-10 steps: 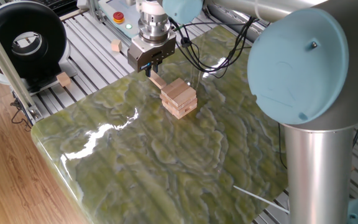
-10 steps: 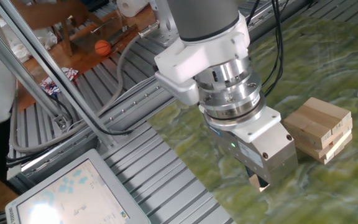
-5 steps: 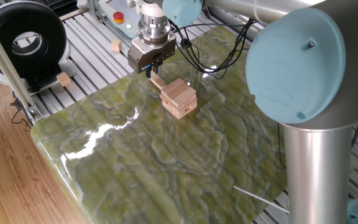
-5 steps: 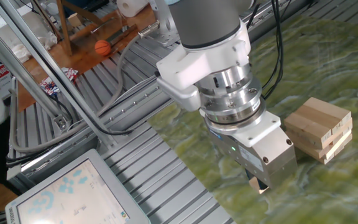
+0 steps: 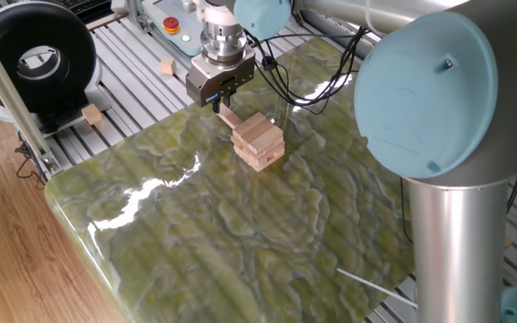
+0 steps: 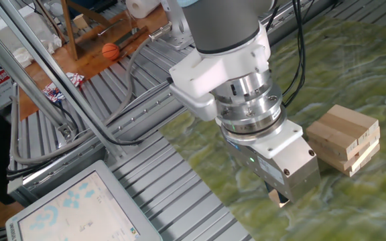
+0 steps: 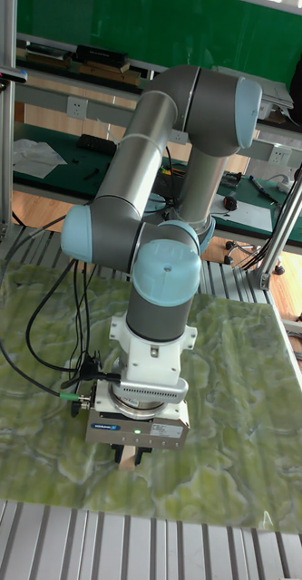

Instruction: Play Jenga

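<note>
Jenga tower [image 5: 258,141] just beside your end effector [image 5: 215,104]; fingers closed on single block [image 5: 228,117], long axis pointing towards tower.

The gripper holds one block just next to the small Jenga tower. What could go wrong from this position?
1. The gripper is shut on a wooden block whose far end lies close to the Jenga tower; a sideways move could push the stack.
2. The tower's layers already look slightly shifted, so a small knock may topple it.
3. The block is held near one end, so it might tilt or slip.
</note>
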Tool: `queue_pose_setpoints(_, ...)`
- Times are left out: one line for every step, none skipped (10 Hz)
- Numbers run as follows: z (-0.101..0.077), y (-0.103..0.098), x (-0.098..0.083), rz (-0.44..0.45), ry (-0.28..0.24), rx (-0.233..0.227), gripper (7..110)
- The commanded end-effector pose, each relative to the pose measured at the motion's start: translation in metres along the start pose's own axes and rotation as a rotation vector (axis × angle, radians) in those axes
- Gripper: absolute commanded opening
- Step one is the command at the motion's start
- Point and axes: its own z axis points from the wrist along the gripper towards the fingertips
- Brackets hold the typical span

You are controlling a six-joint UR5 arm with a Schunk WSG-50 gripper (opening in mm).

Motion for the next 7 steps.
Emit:
queue_pose_setpoints(-0.0008,0.0011,-0.0001,0.007,0.001,-0.011,22)
queue_pose_setpoints(-0.0009,0.0018,-0.0009,0.007,-0.003,-0.014,22)
queue_pose_setpoints(-0.0009,0.0018,-0.0013,0.007,-0.004,-0.014,22)
queue_pose_setpoints(-0.0009,0.0017,-0.0013,0.007,-0.004,-0.014,22)
queue_pose_setpoints(-0.0009,0.0016,-0.0013,0.007,-0.004,-0.014,22)
queue_pose_setpoints(-0.0009,0.0015,-0.0013,0.007,-0.004,-0.014,22)
queue_pose_setpoints(-0.0009,0.0015,-0.0013,0.007,-0.004,-0.014,22)
